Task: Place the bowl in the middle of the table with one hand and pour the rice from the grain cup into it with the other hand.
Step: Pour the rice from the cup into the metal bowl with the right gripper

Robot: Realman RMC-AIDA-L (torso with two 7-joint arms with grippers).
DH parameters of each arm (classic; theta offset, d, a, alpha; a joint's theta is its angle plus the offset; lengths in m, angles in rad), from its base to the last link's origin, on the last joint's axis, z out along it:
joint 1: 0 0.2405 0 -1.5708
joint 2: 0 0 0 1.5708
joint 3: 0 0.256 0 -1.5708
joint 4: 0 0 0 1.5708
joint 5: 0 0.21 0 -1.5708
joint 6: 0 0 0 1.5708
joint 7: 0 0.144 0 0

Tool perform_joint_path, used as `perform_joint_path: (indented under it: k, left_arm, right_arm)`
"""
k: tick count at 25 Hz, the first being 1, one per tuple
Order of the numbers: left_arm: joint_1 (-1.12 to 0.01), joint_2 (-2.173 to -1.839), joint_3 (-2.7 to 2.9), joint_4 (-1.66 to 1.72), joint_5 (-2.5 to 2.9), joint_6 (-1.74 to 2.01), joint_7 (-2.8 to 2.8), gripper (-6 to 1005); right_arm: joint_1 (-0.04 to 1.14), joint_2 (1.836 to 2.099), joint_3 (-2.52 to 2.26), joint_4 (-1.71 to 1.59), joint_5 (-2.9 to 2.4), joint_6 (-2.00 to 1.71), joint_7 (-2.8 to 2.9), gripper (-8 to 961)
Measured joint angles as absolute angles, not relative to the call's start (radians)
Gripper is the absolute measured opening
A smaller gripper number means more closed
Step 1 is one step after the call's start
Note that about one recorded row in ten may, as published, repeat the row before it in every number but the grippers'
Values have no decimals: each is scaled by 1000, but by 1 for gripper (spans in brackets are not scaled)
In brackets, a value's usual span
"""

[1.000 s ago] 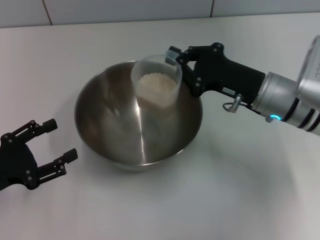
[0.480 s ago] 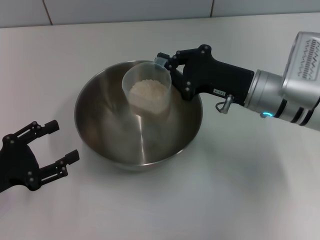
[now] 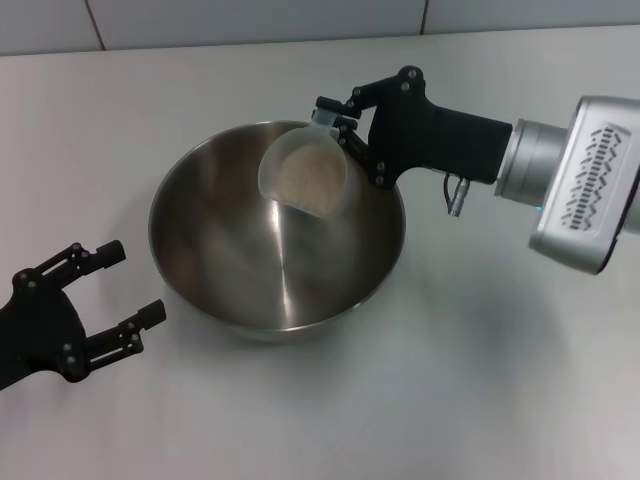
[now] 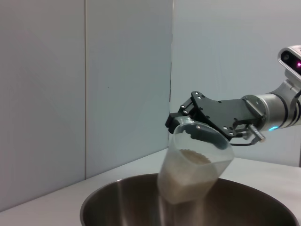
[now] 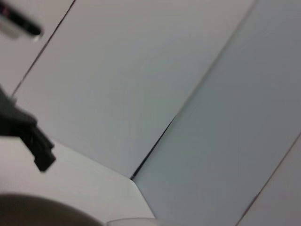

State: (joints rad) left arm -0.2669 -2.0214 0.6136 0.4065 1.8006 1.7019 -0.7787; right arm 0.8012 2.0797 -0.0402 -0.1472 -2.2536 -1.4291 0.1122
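Note:
The steel bowl (image 3: 230, 265) stands in the middle of the white table (image 3: 470, 380). Above its far right rim my right gripper (image 3: 340, 130) is shut on the clear grain cup (image 3: 305, 175), which is tilted toward the bowl's inside. The rice (image 3: 305, 178) lies against the cup's lower side, none seen falling. The left wrist view shows the same tilted grain cup (image 4: 193, 172) with rice (image 4: 188, 169) over the bowl (image 4: 117, 202), held by the right gripper (image 4: 193, 125). My left gripper (image 3: 115, 285) is held open above the table left of the bowl, apart from it.
A tiled wall (image 3: 250, 20) runs along the table's far edge. The right arm's silver wrist (image 3: 585, 185) reaches in from the right above the table.
The right gripper has rolled and tipped the grain cup from nearly upright to leaning over the bowl. The rice has slid toward the cup's mouth. The left gripper barely moved.

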Motion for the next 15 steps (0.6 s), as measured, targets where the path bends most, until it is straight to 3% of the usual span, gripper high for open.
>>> perform_joint_path:
  k: [15]
  left_arm:
    - [-269,-2026,614,405,1797,1691,-779,815]
  right_arm:
    - [814,2086,-29,-71,-2249,-1379,-493,21]
